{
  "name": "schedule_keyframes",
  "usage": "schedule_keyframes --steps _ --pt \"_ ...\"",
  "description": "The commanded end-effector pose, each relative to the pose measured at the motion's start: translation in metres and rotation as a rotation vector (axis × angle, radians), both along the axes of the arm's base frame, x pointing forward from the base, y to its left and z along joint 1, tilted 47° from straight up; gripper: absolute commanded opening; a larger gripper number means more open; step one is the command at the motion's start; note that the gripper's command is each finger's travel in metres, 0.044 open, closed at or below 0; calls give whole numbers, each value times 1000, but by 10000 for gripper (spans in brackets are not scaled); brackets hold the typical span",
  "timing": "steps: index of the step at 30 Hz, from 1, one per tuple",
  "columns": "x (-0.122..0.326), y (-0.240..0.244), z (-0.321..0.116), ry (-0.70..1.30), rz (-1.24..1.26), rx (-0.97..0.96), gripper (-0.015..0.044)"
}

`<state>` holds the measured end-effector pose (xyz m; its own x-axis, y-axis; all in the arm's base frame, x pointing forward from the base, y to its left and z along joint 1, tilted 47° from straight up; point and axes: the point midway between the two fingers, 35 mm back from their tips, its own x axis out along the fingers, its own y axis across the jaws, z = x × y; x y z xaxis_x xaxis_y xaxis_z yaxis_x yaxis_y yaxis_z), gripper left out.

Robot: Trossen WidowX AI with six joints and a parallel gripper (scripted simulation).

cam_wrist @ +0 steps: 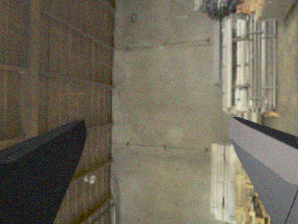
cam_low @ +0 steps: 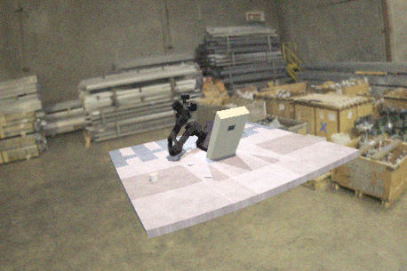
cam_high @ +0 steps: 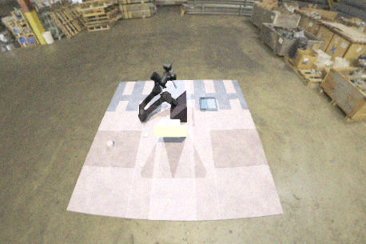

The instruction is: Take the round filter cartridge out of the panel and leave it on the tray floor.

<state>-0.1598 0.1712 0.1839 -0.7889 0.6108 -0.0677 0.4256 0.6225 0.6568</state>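
The service panel [cam_high: 170, 131] [cam_low: 226, 140] stands upright on the table, slightly leaning, with a pale yellow top. Its slotted face is hidden in the top view but visible in the exterior view, and I cannot make out the cartridge in it. The small blue tray [cam_high: 208, 109] lies to the right behind the panel in the top view; I see nothing recognisable as the cartridge in it. My gripper [cam_wrist: 157, 126] is open and empty, with its fingers wide apart in the wrist view. It is raised on the arm behind the panel, well away from it, facing the warehouse wall and roof.
A small white cylinder [cam_high: 110, 143] [cam_low: 153, 178] stands on the table to the left. A smaller white piece [cam_high: 145, 135] [cam_low: 190, 164] lies between it and the panel. A dark purple shape [cam_high: 181, 113] shows directly behind the panel, beside the folded arm.
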Motion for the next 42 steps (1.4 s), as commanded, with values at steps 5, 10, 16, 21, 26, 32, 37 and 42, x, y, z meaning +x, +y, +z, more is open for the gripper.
schedule_keyframes --steps 5,10,16,21,26,32,37,42 --pt "37 43 -5 -298 -235 140 269" --pt "106 86 -16 -823 -471 223 137" --pt "164 103 -24 -1257 -529 196 111" --pt "211 106 -30 -1591 -491 116 111" --pt "257 101 -34 -1905 -373 -13 111" --pt "310 85 -38 -2220 -111 -222 111" --pt "351 64 -40 -2396 211 -426 111" --pt "389 38 -41 -2459 613 -634 111"
